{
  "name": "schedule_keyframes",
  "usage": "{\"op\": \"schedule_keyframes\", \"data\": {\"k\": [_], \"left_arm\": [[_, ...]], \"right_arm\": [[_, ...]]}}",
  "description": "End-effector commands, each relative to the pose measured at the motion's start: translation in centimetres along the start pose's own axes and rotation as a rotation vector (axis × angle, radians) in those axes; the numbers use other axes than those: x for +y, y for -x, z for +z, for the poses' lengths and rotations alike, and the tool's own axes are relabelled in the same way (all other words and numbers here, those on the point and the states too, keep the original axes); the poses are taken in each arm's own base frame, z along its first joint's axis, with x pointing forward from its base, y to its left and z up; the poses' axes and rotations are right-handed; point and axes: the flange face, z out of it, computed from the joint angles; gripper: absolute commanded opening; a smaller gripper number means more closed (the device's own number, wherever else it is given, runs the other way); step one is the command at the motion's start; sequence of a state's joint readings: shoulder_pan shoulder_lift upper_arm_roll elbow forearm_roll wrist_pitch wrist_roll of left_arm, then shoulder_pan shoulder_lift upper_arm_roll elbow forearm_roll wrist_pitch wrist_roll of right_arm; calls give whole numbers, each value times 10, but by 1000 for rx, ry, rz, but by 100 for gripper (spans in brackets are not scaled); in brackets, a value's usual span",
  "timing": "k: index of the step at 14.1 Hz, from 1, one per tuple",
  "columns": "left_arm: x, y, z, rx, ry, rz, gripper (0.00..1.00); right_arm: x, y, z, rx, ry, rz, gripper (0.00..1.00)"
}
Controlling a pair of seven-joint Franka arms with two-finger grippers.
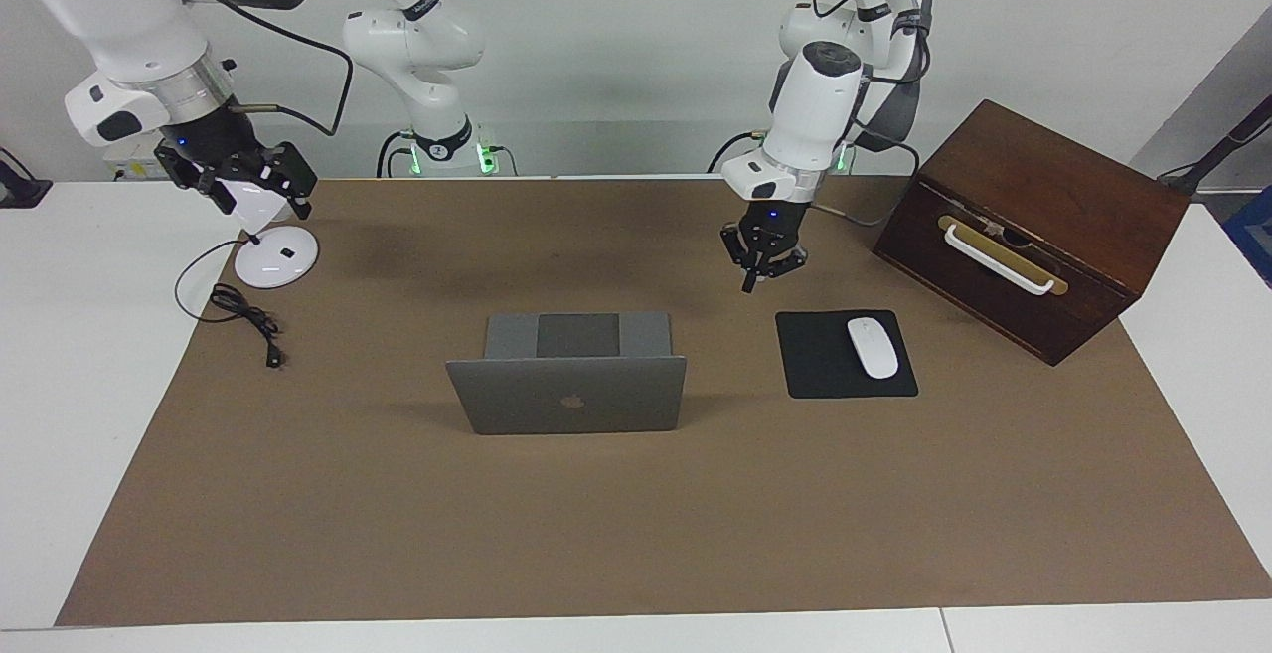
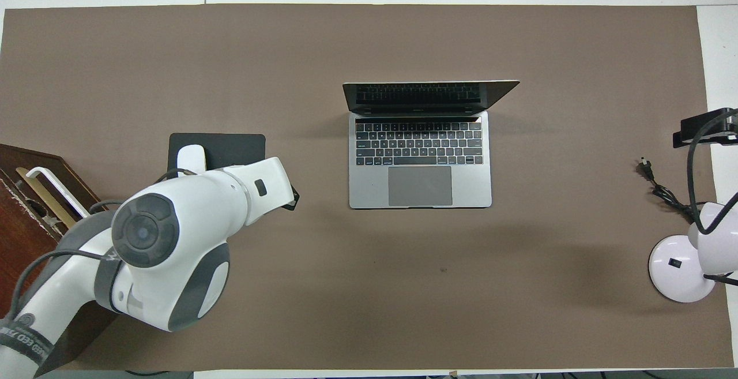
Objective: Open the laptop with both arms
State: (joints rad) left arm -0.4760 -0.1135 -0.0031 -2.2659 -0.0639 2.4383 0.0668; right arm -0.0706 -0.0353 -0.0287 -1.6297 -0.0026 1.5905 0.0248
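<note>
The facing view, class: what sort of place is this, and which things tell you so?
Probably a robotics lab set up as a mock office desk: two robot arms over a table with brown paper, an open laptop, and a mouse on its pad.

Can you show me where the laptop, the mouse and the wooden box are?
laptop point(image 1: 570, 401): facing view, on the apple logo on its raised lid.
mouse point(image 1: 873, 347): facing view, on the middle of its white top.
wooden box point(image 1: 1053, 176): facing view, on its sloping brown lid.

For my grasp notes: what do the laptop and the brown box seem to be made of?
The laptop looks like matte silver-grey metal, with an even, dull sheen. The box looks like dark varnished wood, with a faint grain; its handle seems white, perhaps plastic or painted metal.
</note>
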Motion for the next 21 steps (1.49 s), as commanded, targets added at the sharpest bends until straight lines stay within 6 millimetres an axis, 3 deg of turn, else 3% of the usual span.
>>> {"op": "schedule_keyframes", "data": {"k": [1,6,9,13,14,15,16,21], "left_arm": [[-24,4,-23,-31,-11,-42,0],[-71,2,-57,-85,-26,-130,0],[-96,-5,-87,-116,-53,-160,8],[-123,-5,-106,-134,-77,-201,36],[-129,-2,-108,-140,-79,-215,49],[-135,-1,-111,-144,-81,-228,84],[-141,0,-116,-147,-83,-240,100],[-169,13,-129,-173,-89,-303,100]], "right_arm": [[4,6,-12,34,-22,-7,100],[5,14,-23,25,-23,-8,100],[5,16,-27,31,-28,-8,100],[7,17,-29,34,-31,-2,100],[7,17,-29,34,-26,0,100],[8,17,-29,33,-13,-5,100],[9,19,-33,42,-5,-7,100],[8,20,-33,41,-7,-9,100]]}}
